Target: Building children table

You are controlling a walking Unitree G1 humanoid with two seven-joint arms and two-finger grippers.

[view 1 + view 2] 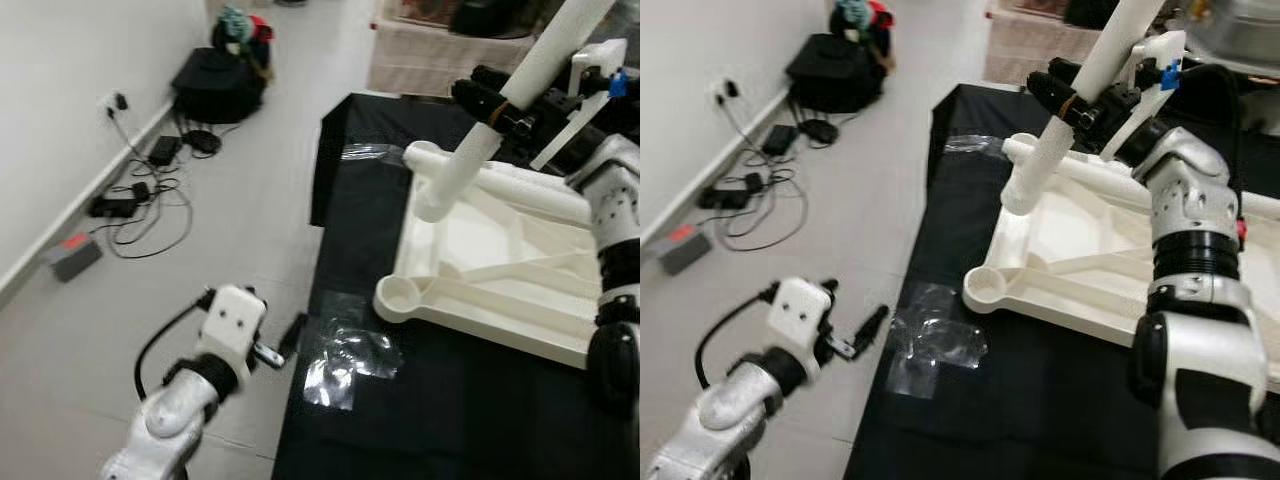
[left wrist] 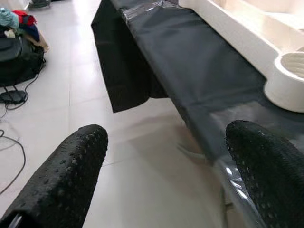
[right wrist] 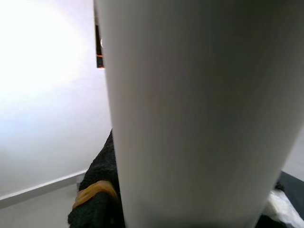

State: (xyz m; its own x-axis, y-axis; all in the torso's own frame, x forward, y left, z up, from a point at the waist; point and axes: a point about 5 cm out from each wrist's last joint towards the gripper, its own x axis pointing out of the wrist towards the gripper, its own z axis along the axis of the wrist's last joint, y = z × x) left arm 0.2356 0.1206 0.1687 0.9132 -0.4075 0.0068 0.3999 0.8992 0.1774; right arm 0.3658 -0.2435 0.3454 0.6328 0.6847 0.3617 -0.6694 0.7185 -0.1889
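A white children's tabletop (image 1: pixel 470 275) lies upside down on a black-covered table (image 1: pixel 440 420), with a round leg socket (image 1: pixel 398 293) at its near left corner. My right gripper (image 1: pixel 490 100) is shut on a white table leg (image 1: pixel 500 100); the leg is tilted, its lower end free above the left part of the tabletop. In the right wrist view the white leg (image 3: pixel 190 114) fills the frame. My left gripper (image 1: pixel 290 338) is open, low beside the table's left edge over the floor; its black fingers (image 2: pixel 61 175) hold nothing.
Clear tape patches (image 1: pixel 345 365) shine on the black cloth. The white wall (image 1: pixel 60 100) runs along the left, with cables and power adapters (image 1: pixel 140 195) on the floor and a black bag (image 1: pixel 215 80) farther back. A cloth-covered piece of furniture (image 1: pixel 440 55) stands behind the table.
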